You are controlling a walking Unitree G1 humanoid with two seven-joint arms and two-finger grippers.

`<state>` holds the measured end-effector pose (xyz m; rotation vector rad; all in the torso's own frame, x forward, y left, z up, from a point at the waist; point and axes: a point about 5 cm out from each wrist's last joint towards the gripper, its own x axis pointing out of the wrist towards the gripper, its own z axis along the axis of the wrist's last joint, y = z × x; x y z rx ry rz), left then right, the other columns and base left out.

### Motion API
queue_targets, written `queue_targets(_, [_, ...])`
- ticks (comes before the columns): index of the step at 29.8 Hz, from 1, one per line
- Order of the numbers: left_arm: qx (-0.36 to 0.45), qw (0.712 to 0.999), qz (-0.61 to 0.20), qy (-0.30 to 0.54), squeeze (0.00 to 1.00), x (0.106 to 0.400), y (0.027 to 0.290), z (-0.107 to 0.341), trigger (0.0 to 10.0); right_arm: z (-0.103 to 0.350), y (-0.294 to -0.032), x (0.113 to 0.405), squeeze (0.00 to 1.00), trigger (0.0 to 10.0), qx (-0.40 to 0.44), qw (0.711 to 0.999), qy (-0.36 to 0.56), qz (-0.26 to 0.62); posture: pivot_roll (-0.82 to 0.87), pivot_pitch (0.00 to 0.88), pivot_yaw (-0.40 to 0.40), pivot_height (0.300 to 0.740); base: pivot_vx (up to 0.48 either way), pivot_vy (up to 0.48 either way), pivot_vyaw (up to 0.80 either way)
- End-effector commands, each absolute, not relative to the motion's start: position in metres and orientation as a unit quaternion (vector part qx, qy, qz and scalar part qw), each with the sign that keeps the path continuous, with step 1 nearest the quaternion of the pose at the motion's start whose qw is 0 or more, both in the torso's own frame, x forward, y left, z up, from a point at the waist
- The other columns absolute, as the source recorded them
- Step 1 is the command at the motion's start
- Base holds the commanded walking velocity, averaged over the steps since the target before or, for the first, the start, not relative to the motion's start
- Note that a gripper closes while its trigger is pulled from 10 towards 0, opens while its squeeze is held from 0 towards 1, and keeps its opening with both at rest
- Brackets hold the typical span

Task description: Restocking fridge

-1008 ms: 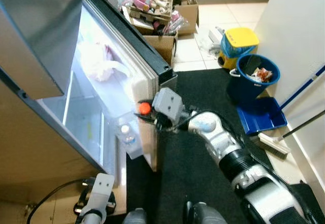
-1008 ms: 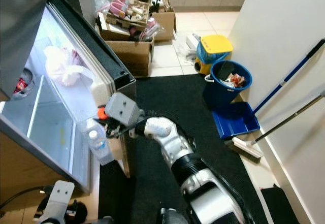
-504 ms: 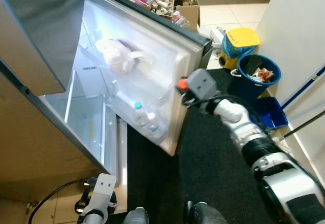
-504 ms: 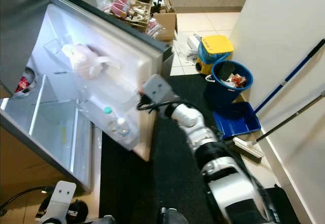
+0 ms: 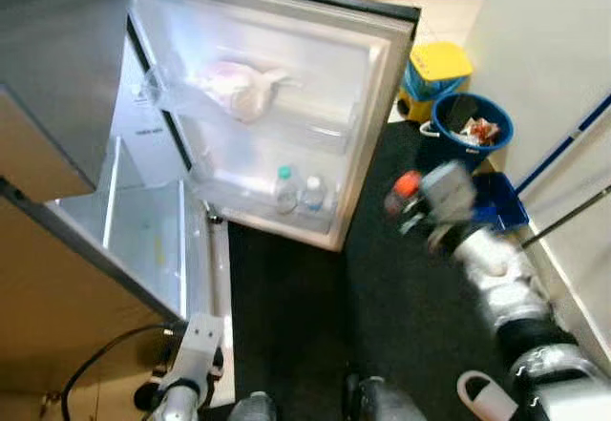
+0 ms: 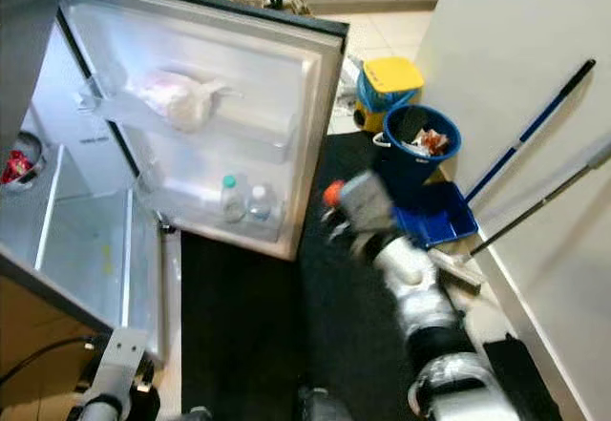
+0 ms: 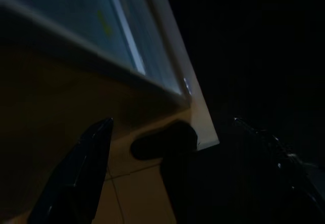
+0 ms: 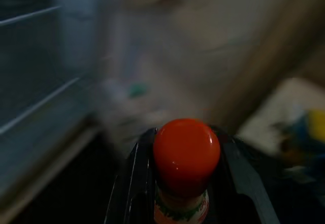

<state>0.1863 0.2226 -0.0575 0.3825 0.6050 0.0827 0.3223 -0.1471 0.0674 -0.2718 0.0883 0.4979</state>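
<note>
The fridge door (image 5: 368,144) stands wide open. Its lower door shelf holds two clear bottles (image 5: 298,193), and a pale plastic bag (image 5: 241,88) lies on the upper one. My right gripper (image 5: 416,201) hangs blurred over the black mat, right of the door's free edge and apart from it. It is shut on a bottle with an orange-red cap (image 8: 186,152), which sits upright between the fingers (image 8: 131,176). My left arm (image 5: 194,341) hangs idle low by the cabinet; its gripper (image 7: 172,122) is open in the dark wrist view.
A blue bucket (image 5: 467,131) with rubbish, a yellow container (image 5: 436,66) and a blue dustpan (image 5: 503,203) stand by the white wall on the right. Broom and mop handles (image 6: 537,127) lean there. Glass shelves (image 5: 143,240) show inside the fridge. A black mat (image 5: 305,326) covers the floor.
The fridge door has swung from nearly edge-on to wide open. My right gripper, still holding the bottle, has come off the door edge and moved right toward the bucket.
</note>
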Motion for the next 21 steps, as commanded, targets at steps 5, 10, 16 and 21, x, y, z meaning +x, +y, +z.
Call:
queue_targets(5, [0.185, 0.928, 0.021, 0.322, 0.00, 0.175, 0.218, -0.066, 10.0, -0.016, -0.165, 0.261, 0.00, 10.0, -0.123, 0.955, 0.204, 0.175, -0.01, 0.112, -0.049, 0.740, 0.000, 0.000, 0.00])
queue_targets(10, [0.175, 0.929, 0.009, 0.325, 0.00, 0.174, 0.215, -0.068, 10.0, -0.040, -0.183, 0.230, 0.00, 10.0, -0.124, 0.950, 0.260, 0.119, -0.02, 0.094, -0.050, 0.740, 0.000, 0.000, 0.00])
queue_targets(16, [0.171, 0.931, 0.000, 0.322, 0.00, 0.174, 0.212, -0.068, 10.0, -0.035, -0.188, 0.228, 0.00, 10.0, -0.112, 0.960, 0.237, 0.103, -0.03, 0.082, -0.052, 0.740, 0.000, 0.000, 0.00])
queue_targets(21, [0.186, 0.929, -0.015, 0.319, 0.00, 0.177, 0.206, -0.068, 10.0, -0.021, -0.184, 0.243, 0.00, 10.0, -0.097, 0.972, 0.188, 0.102, -0.04, 0.042, -0.058, 0.740, 0.000, 0.000, 0.00])
